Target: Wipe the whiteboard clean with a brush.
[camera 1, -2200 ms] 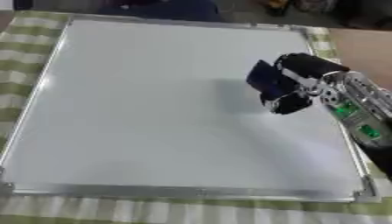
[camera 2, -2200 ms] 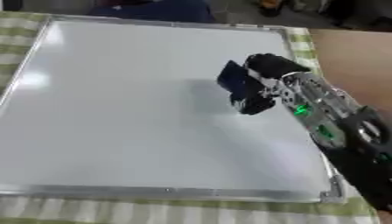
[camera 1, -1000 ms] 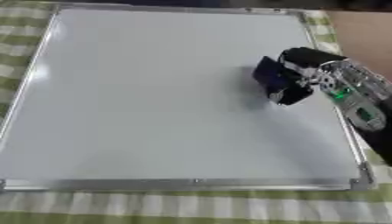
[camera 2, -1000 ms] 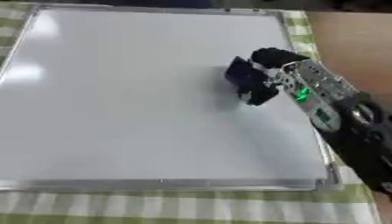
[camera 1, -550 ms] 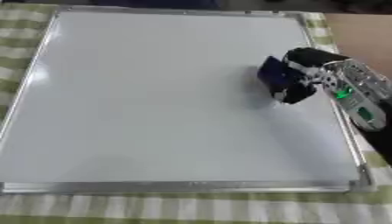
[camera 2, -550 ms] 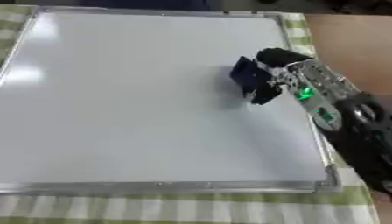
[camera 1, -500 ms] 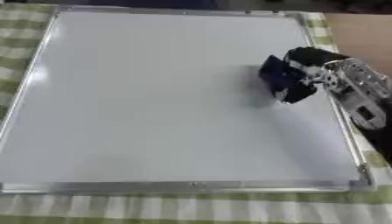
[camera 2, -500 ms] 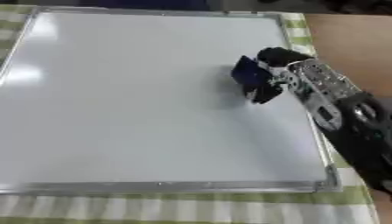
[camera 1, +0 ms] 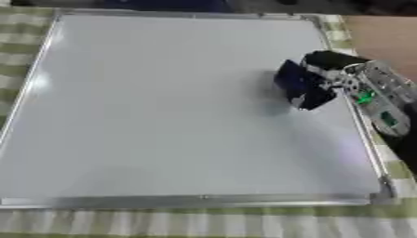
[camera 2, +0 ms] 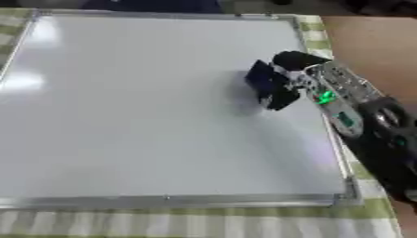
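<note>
A large whiteboard with a silver frame lies flat and fills most of both views; its surface shows no marks. My right hand comes in from the right and hovers over the board's right side. Its fingers are curled round a dark blue brush, which rests on or just above the board. In the right eye view the same brush sits left of the hand. My left hand shows in no view.
The board lies on a green and white checked cloth. A brown tabletop shows at the upper right, past the board's right edge. Something dark blue sits beyond the far edge.
The whole picture shifted between the oldest frames and the later ones, so the camera moved. My right hand with the brush has stayed on the board's right side, edging slightly down.
</note>
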### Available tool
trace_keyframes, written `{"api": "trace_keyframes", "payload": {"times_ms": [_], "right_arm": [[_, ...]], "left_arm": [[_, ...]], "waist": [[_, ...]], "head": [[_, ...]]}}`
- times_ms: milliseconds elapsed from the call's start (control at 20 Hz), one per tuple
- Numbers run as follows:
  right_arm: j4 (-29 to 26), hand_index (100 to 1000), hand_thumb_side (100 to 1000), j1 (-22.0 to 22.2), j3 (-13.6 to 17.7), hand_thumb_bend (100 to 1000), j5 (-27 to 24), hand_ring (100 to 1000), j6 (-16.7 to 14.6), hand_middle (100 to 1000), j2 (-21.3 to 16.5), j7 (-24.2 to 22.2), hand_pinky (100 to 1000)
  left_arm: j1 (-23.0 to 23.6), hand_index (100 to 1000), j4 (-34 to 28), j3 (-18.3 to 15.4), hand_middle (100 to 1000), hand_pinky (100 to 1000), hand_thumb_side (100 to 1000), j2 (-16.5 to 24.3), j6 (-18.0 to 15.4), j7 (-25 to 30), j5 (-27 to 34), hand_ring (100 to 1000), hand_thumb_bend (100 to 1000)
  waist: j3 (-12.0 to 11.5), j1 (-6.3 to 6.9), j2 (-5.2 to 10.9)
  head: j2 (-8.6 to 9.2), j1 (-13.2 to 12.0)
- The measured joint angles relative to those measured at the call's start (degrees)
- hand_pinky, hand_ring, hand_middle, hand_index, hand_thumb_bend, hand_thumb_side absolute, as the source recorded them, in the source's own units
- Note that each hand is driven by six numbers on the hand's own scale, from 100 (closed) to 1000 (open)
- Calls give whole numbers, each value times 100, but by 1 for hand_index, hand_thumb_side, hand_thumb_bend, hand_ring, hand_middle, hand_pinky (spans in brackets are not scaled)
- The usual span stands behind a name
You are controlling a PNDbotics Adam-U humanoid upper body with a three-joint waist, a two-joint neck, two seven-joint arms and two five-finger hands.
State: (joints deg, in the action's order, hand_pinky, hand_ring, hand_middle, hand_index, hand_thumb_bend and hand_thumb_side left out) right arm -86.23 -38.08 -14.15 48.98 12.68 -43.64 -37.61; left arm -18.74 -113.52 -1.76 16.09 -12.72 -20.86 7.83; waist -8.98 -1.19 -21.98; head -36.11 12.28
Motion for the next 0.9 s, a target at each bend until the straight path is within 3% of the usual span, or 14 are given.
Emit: {"api": "trace_keyframes", "payload": {"times_ms": [900], "right_arm": [[-3, 621, 305, -29, -59, 100, -143, 738, -228, 503, -47, -269, 566]], "left_arm": [[-1, 828, 0, 8, 761, 656, 1000, 0, 3, 6, 16, 776, 285]], "waist": [[4, -23, 11]], "head": [[49, 6]]}}
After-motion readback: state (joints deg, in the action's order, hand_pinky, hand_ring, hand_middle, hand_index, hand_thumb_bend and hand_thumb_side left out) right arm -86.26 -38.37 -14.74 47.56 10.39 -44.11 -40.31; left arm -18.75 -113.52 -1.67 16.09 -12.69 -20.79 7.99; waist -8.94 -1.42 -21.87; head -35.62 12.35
